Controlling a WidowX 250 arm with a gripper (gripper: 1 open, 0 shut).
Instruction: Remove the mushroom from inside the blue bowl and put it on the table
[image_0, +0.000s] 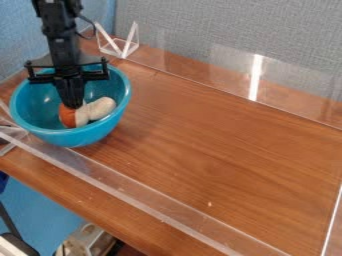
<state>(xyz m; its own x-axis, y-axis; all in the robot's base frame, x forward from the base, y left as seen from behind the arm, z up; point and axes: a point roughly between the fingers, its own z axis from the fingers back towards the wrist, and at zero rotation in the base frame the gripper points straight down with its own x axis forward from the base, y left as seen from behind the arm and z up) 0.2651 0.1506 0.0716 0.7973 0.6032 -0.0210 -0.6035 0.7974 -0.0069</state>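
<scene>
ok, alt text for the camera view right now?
A black end effector points straight down into a turquoise-blue bowl, its fingers closed together, empty, at a small toy mushroom lying inside. The bowl sits at the left end of a brown wood-grain table with low clear walls.

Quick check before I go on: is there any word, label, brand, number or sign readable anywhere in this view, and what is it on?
No readable text anywhere in this view.
The blue bowl, the mushroom, the gripper, the table, the clear acrylic walls and the grey backdrop all show plain surfaces with no print, label or marking.
</scene>
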